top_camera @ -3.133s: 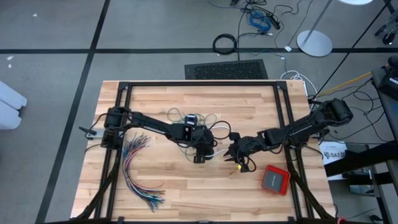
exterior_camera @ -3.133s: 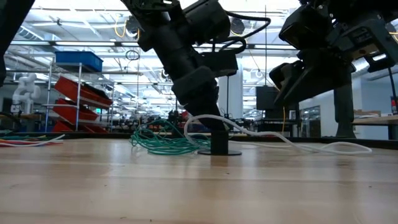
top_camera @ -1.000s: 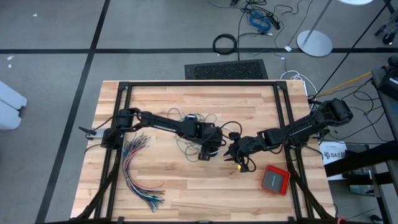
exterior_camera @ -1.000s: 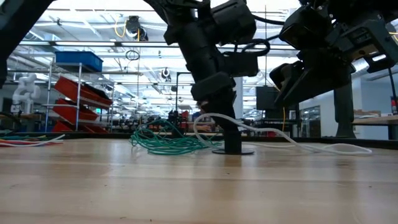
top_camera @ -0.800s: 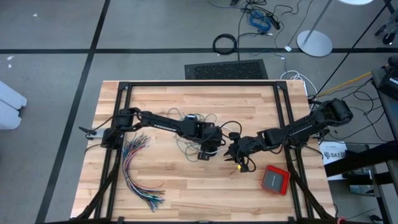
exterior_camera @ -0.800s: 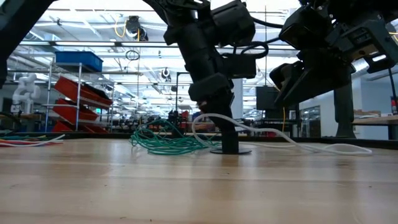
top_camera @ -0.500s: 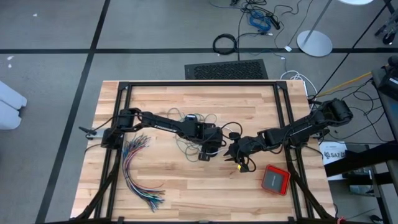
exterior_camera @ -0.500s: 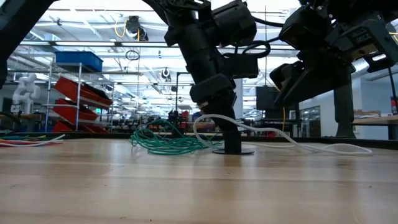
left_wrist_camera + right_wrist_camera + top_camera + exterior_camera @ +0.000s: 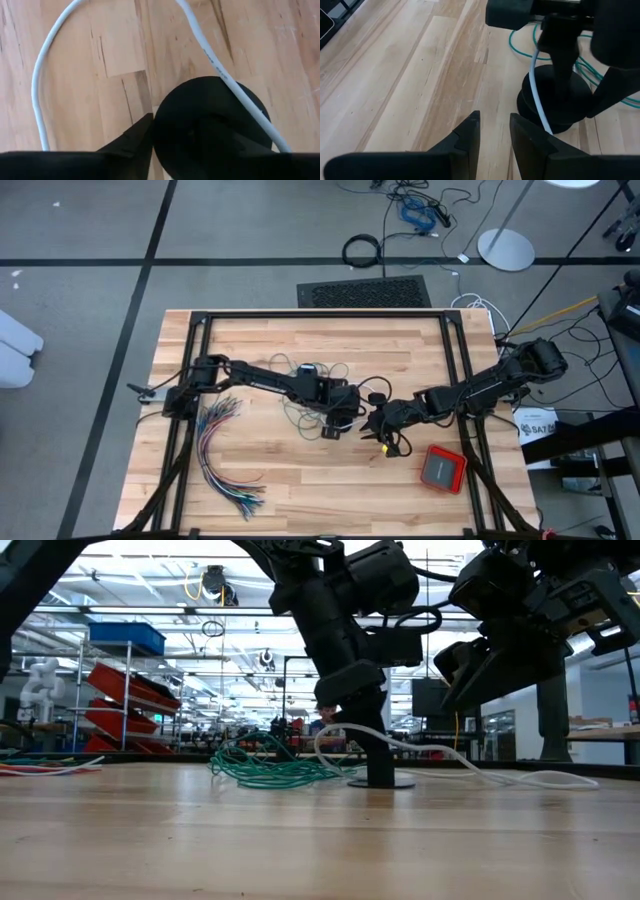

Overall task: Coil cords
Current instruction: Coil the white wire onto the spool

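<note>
A black stand, an upright post (image 9: 380, 755) on a round base (image 9: 382, 783), stands on the table near its middle. My left gripper (image 9: 335, 425) is above it, closing on the post. The cord's white end (image 9: 450, 765) arcs past the post, crosses the base (image 9: 235, 95) and lies on the table toward the right. The black cord (image 9: 362, 385) loops beside my left gripper. The teal-green cord (image 9: 270, 770) lies in a loose heap left of the stand. My right gripper (image 9: 494, 137) hovers just right of the stand, slightly open and empty. My left gripper is closing its two fingers on the stand's post (image 9: 561, 60) at its upper end, coming from above and pointing down. The stand is upright with its base (image 9: 555, 107) flat on the table. The gripper's body hides the contact itself.
A fanned bundle of many-coloured wires (image 9: 220, 450) lies at the table's left. A red-orange box (image 9: 443, 468) sits at the near right. A black frame rail (image 9: 320, 315) runs round the table. Bare wood lies toward the near edge.
My left gripper has slid the stand a little toward the table's right edge. The stand stays upright with its base on the table, and the white cord's loop has shifted with it. My right gripper has kept still.
</note>
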Controlling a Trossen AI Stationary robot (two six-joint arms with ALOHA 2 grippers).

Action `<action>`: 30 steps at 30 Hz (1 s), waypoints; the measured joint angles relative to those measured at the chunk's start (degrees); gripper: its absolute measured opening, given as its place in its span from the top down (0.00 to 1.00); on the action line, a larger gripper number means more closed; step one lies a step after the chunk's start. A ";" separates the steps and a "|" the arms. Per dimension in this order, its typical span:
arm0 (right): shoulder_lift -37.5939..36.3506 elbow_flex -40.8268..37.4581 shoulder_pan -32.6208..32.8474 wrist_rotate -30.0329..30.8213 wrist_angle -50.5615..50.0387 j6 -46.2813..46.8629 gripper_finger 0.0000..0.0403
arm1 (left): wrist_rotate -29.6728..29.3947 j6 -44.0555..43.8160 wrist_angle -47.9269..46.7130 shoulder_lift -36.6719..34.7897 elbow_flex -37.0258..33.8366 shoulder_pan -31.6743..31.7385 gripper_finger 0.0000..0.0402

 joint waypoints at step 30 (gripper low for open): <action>-4.70 0.02 -0.06 11.76 -11.51 -1.33 0.77 | -1.26 2.04 -2.82 -1.41 2.58 -0.13 0.76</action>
